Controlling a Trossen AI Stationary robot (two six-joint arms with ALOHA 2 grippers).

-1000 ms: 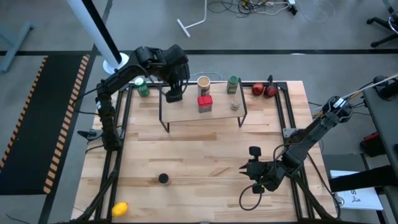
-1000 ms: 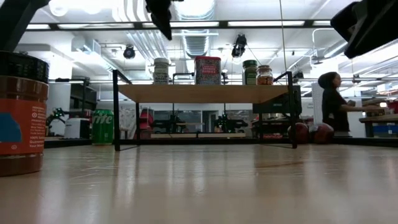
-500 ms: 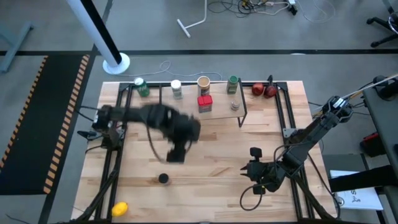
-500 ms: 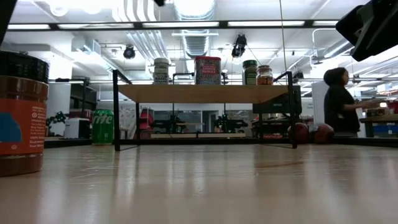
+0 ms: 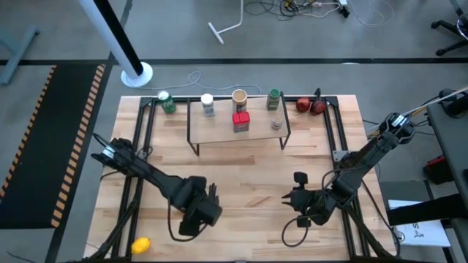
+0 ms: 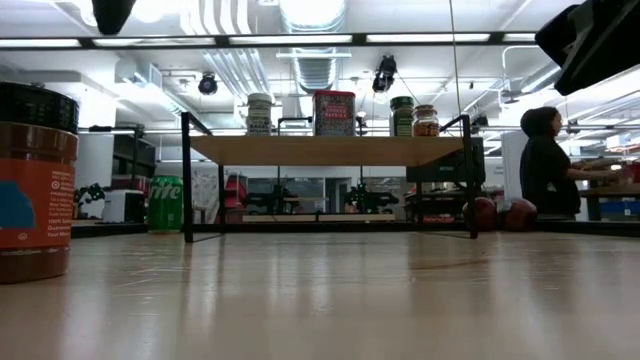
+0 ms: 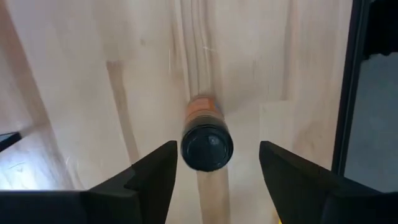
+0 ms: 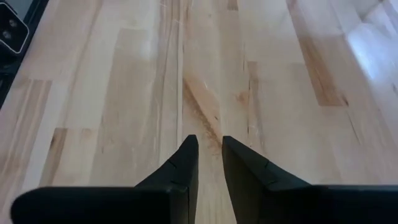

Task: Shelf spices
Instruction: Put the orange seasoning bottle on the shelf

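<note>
The shelf [image 5: 219, 130] stands at the far middle of the table. On it are a white-capped jar [image 5: 208, 104], a tan tub [image 5: 239, 96], a red tin [image 5: 241, 121], a green-capped jar [image 5: 273, 98] and a small clear jar [image 5: 276, 123]. The dark-capped brown jar [image 7: 207, 146] stands upright on the table near the front edge; in the high view my left gripper [image 5: 196, 215] hides it. That gripper [image 7: 214, 149] hovers open above it, one finger on either side of the cap, not touching. My right gripper [image 5: 296, 199] waits at the near right, its fingers all but shut on nothing.
A green can [image 5: 167, 102] stands left of the shelf and two red fruits [image 5: 311, 106] right of it. A yellow fruit [image 5: 140, 245] lies at the near left corner. Black rails [image 5: 142, 146] run along the table's sides. Bare wood lies between the shelf and the grippers.
My left gripper has left the shelf's left end, where the white-capped jar now stands uncovered. It has swung toward the table's near edge and come over the dark-capped brown jar.
</note>
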